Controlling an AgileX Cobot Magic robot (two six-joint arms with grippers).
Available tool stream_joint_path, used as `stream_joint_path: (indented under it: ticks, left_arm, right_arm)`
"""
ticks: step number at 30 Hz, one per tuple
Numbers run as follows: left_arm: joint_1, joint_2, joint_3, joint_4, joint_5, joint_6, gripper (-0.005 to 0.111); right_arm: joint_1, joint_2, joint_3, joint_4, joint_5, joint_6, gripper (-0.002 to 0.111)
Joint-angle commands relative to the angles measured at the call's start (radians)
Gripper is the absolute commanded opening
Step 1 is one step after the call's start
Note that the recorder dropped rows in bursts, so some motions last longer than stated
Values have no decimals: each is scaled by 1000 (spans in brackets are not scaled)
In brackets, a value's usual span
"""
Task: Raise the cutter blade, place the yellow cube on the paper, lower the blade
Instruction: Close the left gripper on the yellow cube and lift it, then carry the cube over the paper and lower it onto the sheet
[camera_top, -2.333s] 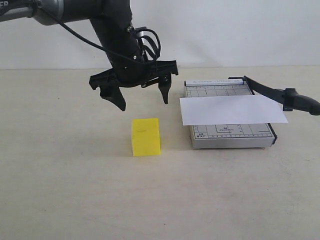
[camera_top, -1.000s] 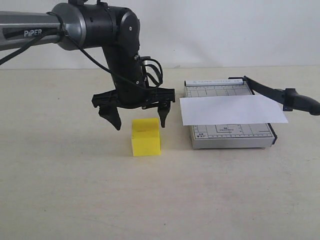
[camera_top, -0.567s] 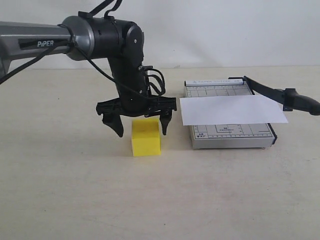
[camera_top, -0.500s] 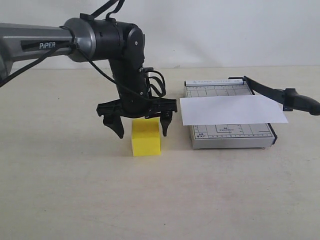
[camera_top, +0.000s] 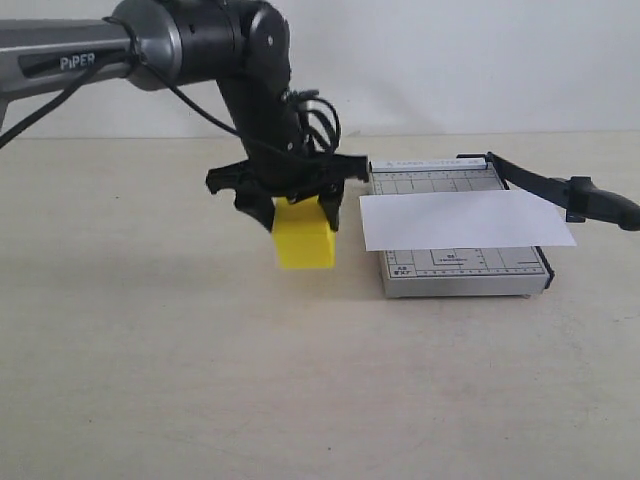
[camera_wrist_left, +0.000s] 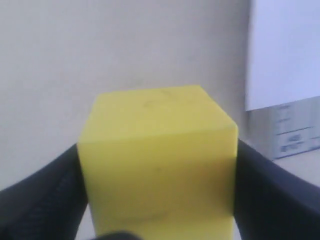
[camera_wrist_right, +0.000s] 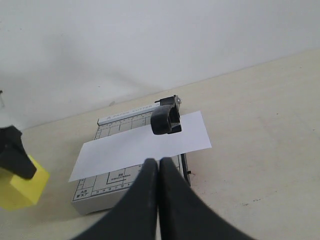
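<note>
My left gripper is shut on the yellow cube and holds it just above the table, left of the trimmer. In the left wrist view the cube fills the space between both black fingers. The white paper lies across the grey trimmer base. The cutter blade is raised, its handle out to the right. My right gripper is shut on nothing, a short way off the trimmer, facing the blade handle, the paper and the cube.
The trimmer's front edge and a paper corner show beyond the cube in the left wrist view. Bare beige table lies in front of the cube and trimmer. A white wall backs the table.
My left gripper came down over the cube, shut on it, then lifted it and carried it a little right toward the trimmer. Blade and paper have not moved.
</note>
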Motion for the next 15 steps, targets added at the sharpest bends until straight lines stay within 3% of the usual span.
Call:
stream_joint_path:
  ticks: [1, 15]
  left_arm:
    - [-12, -21, -102, -90, -62, 92, 4]
    - [-131, 112, -315, -70, -154, 209, 4]
  right_arm:
    - [0, -2, 0, 1, -9, 0, 0]
    - [0, -2, 0, 1, -4, 0, 0]
